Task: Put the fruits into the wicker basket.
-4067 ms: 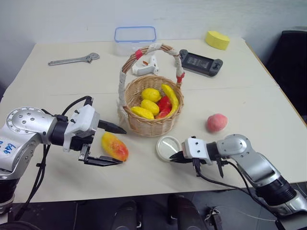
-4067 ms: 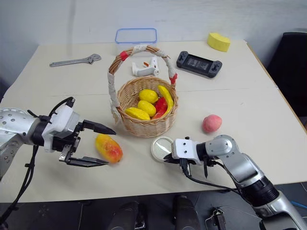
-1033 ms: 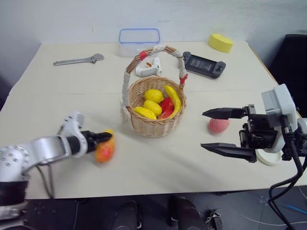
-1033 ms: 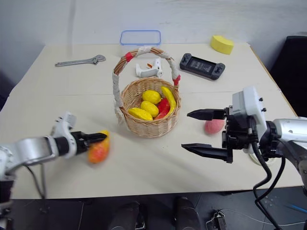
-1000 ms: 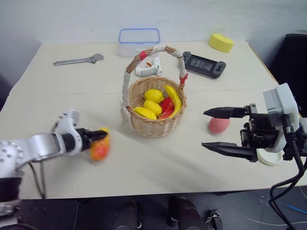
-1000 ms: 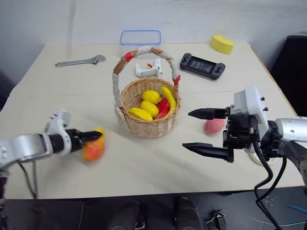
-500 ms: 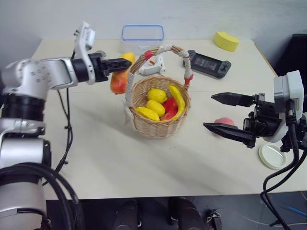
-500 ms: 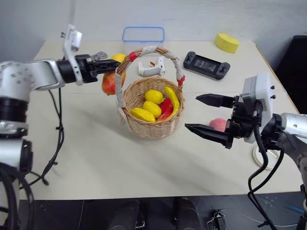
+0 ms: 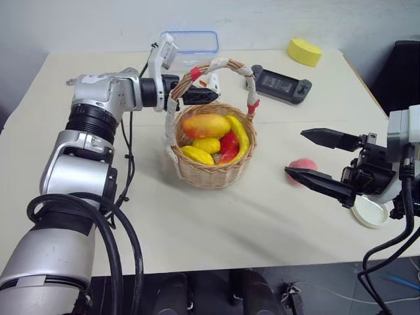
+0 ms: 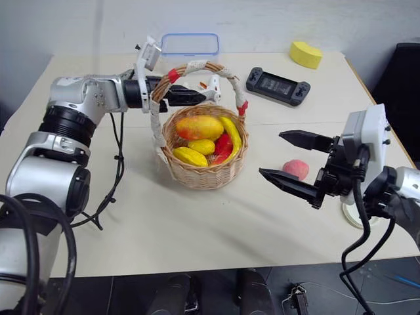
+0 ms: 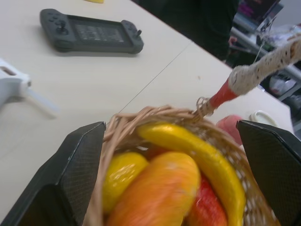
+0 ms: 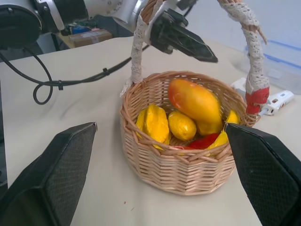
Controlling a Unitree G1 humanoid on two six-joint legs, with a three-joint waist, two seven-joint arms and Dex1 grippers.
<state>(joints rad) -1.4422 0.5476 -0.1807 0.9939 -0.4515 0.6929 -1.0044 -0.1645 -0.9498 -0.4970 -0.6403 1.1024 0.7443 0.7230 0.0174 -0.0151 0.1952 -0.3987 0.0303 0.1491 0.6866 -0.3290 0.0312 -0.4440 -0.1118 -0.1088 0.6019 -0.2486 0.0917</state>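
mango in wicker basket | left end effector wide open, empty, under handle: your retreat could snag it | right end effector open, empty: may nudge peach

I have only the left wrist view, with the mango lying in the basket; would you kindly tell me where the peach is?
Observer: The peach lies on the table, to the right of the wicker basket, not in it.
Operator: Is the right gripper near it?
Observer: No, the right gripper is well above the table, its jaws open and holding nothing.
Operator: What is behind the basket?
Observer: A clear blue-rimmed box stands at the far edge of the table.
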